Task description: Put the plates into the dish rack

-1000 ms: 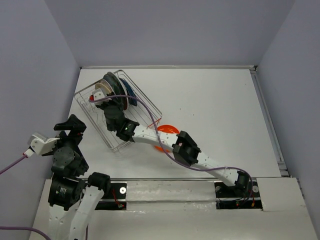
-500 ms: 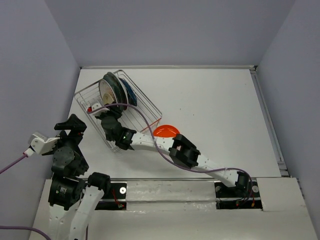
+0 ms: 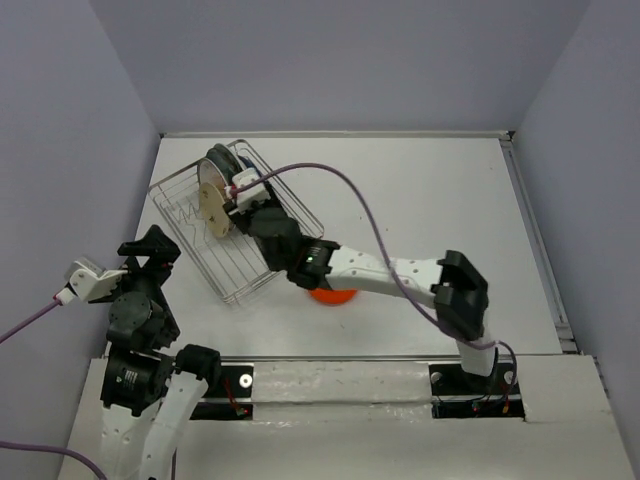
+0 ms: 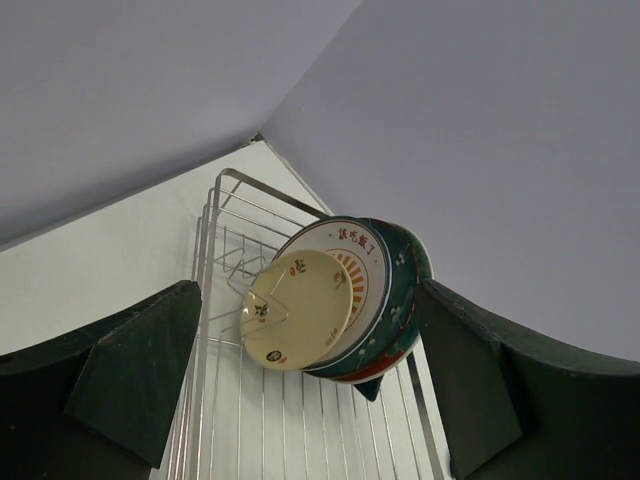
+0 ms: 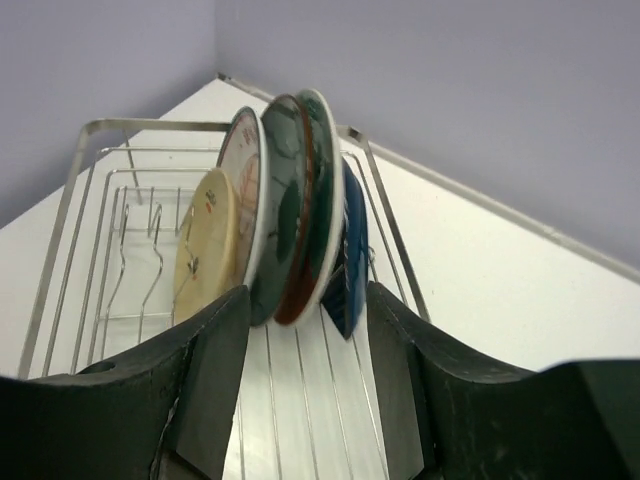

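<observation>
The dish rack (image 3: 215,262) sits at the table's back left. Several plates stand upright at its far end: cream (image 5: 205,250), white with an orange emblem (image 5: 248,185), dark teal (image 5: 285,200), red-and-teal floral (image 5: 318,190) and dark blue (image 5: 350,255). My right gripper (image 5: 308,375) is open just short of their lower edges, over the rack (image 5: 100,220), with nothing between its fingers. The orange plate (image 3: 330,296) lies on the table, mostly under the right arm. My left gripper (image 4: 310,400) is open, back from the rack (image 4: 215,260), facing the cream plate (image 4: 298,310).
The right arm stretches from its base across the table to the rack, with its purple cable looping above. The rack's near half holds only bare tines. Walls close in the table at the back and on both sides.
My right gripper opened and left the cream plate standing in the rack. It drew back, then swung to the rack's right side by the plates. Its elbow moved right.
</observation>
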